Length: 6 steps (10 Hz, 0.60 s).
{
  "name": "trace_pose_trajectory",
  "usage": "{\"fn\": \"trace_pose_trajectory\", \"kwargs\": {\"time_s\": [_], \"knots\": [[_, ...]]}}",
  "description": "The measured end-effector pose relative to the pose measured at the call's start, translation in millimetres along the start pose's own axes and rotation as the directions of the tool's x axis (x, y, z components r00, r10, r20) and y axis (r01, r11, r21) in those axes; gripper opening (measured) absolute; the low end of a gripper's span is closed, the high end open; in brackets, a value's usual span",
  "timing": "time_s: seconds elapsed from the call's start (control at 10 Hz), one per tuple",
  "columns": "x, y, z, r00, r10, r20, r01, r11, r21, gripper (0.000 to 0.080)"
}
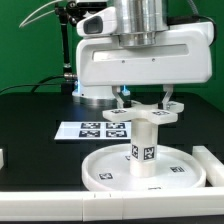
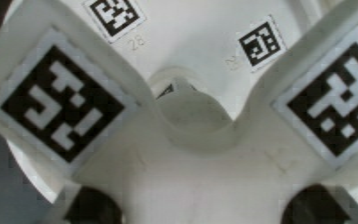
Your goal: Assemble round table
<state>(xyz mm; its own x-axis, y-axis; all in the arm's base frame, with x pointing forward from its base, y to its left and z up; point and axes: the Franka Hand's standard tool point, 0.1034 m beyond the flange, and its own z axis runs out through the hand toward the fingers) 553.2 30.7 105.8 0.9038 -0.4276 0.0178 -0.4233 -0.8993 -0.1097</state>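
The round disc (image 1: 100, 176) lies flat on the black table near the front. The short thick cylinder leg (image 1: 142, 147) stands upright at its middle, tags facing the camera. The cross-shaped piece (image 1: 141, 113) sits level on top of the leg. My gripper (image 1: 144, 101) comes straight down onto it, and its fingers are closed on the piece from both sides. In the wrist view the cross-shaped piece (image 2: 179, 120) fills the picture with its tagged arms. My dark fingertips (image 2: 73, 205) show at either side of its body, and my gripper (image 2: 197, 205) holds it there.
The marker board (image 1: 88, 129) lies flat behind the disc, toward the exterior view's left. A white rail block (image 1: 211, 160) stands at the right edge, and another white block (image 1: 3, 158) at the left edge. The arm's base (image 1: 95, 95) is behind.
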Motion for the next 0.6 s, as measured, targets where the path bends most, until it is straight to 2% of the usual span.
{"fn": "trace_pose_trajectory", "kwargs": {"time_s": [0.3,0.6], "knots": [[0.1,0.2,0.1,0.977,0.215,0.009,-0.215,0.976,0.015,0.0443],[0.6,1.1,0.1,0.877,0.479,0.034,-0.480,0.877,0.033,0.0443]]}}
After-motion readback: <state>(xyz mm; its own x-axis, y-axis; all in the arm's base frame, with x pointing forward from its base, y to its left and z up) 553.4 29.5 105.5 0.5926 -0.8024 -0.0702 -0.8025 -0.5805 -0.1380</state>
